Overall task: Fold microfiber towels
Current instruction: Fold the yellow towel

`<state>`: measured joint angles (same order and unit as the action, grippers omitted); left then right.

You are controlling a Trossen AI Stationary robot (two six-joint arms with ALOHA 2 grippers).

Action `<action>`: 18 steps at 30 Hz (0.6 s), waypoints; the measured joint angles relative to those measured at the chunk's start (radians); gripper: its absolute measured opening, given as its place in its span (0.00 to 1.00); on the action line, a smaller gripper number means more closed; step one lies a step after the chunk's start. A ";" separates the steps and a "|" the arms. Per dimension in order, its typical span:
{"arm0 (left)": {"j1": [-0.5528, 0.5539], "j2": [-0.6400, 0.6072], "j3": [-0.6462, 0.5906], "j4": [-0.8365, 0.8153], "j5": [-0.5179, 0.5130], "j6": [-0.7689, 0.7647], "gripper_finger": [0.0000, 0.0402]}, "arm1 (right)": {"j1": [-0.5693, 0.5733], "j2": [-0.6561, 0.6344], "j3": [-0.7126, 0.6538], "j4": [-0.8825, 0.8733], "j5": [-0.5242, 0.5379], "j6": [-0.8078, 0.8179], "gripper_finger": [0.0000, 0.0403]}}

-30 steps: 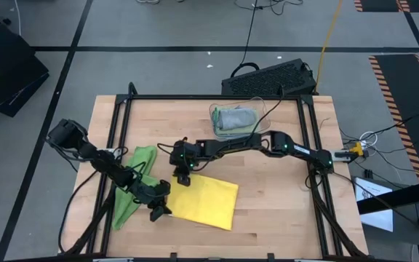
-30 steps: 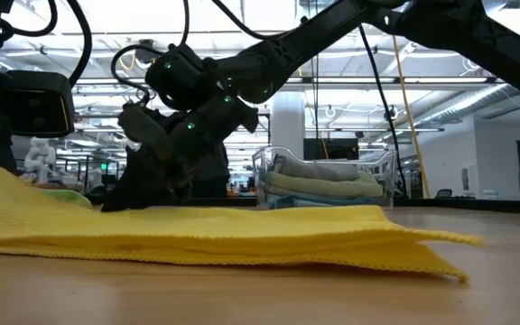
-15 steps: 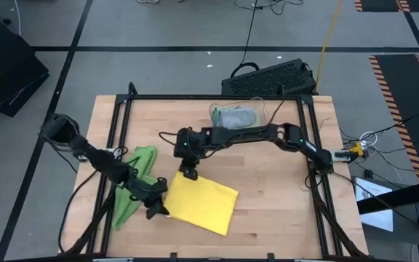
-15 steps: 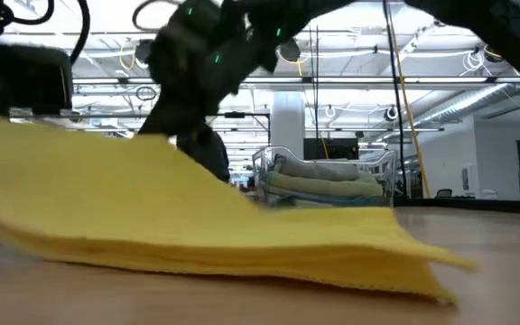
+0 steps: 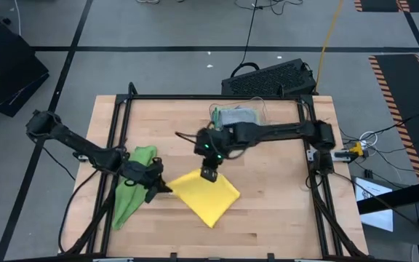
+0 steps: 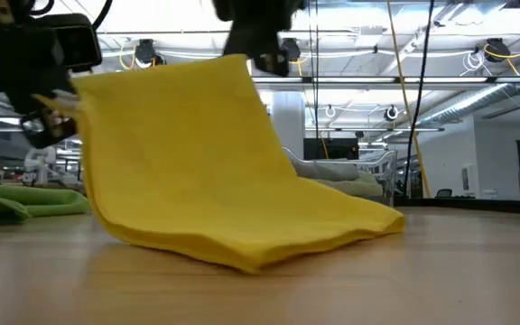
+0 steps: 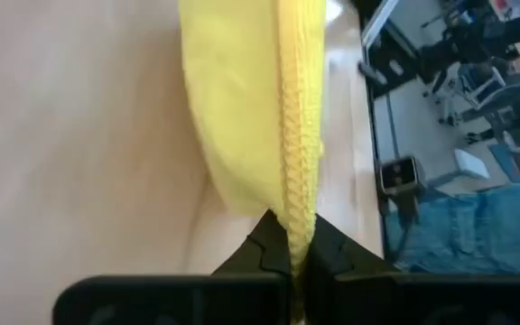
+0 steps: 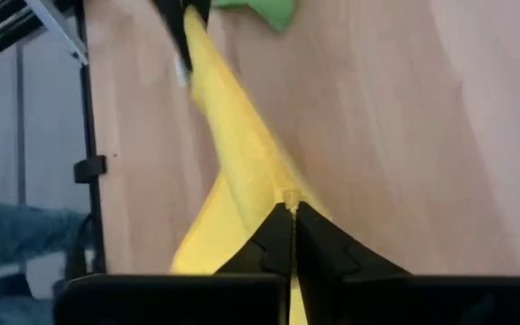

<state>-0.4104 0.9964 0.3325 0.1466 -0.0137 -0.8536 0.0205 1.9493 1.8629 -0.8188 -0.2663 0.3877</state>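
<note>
A yellow microfiber towel (image 5: 209, 195) is held up by one edge between my two grippers, and its lower part rests on the table. My left gripper (image 5: 158, 187) is shut on the towel's left corner. My right gripper (image 5: 209, 174) is shut on the corner farther right and higher (image 6: 242, 61). A bright green towel (image 5: 132, 185) lies crumpled on the table under my left arm. My left gripper pinches the yellow towel's stitched edge (image 7: 297, 236) at one corner between its two fingers, which lie along that edge. This corner is lifted clear of the table. My right gripper pinches the other raised corner (image 8: 286, 197) between its two fingers, slanting down from above. The edge runs fairly taut from there to my left gripper, and the cloth hangs below down to the table (image 6: 269, 244).
A clear plastic bin (image 5: 235, 116) with folded towels stands at the far middle of the table. A black keyboard-like case (image 5: 268, 76) lies beyond the far edge. Bare wood shows at the near right (image 5: 282, 211). A black frame rims the table.
Both grippers have risen, the right one more and toward the table's right edge, the left one toward the far edge. The yellow towel, flat on the table before, now stands up by its held edge; its right, near part has stayed on the wood.
</note>
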 joint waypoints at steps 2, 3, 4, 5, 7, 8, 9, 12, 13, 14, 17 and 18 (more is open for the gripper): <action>0.044 -0.021 0.001 0.002 0.001 0.063 0.01 | 0.027 -0.046 -0.062 0.019 0.030 0.085 0.00; 0.065 -0.023 0.009 -0.006 0.006 0.091 0.01 | 0.041 -0.076 -0.101 0.035 0.045 0.126 0.00; 0.089 -0.023 0.021 -0.012 0.019 0.130 0.01 | 0.055 -0.104 -0.139 0.047 0.066 0.166 0.00; 0.113 -0.018 0.038 -0.021 0.037 0.168 0.01 | 0.066 -0.132 -0.180 0.070 0.094 0.200 0.00; 0.163 0.005 0.078 -0.050 0.077 0.246 0.01 | 0.081 -0.191 -0.268 0.132 0.147 0.241 0.00; 0.188 0.027 0.097 -0.061 0.099 0.286 0.01 | 0.082 -0.218 -0.317 0.164 0.164 0.249 0.00; 0.214 0.052 0.116 -0.073 0.121 0.321 0.01 | 0.075 -0.243 -0.366 0.201 0.166 0.251 0.00; 0.287 0.117 0.178 -0.124 0.194 0.387 0.01 | 0.036 -0.305 -0.518 0.313 0.165 0.248 0.00; 0.308 0.138 0.201 -0.140 0.220 0.401 0.01 | 0.016 -0.325 -0.564 0.343 0.164 0.238 0.00; 0.328 0.157 0.225 -0.179 0.247 0.420 0.01 | -0.005 -0.345 -0.600 0.379 0.162 0.226 0.00; 0.366 0.212 0.307 -0.303 0.307 0.480 0.02 | -0.076 -0.403 -0.699 0.470 0.144 0.191 0.00; 0.376 0.225 0.335 -0.333 0.319 0.505 0.02 | -0.100 -0.419 -0.730 0.513 0.121 0.166 0.00</action>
<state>-0.0341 1.2217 0.6678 -0.1864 0.3051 -0.3485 -0.0791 1.5306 1.1329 -0.3056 -0.1456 0.5539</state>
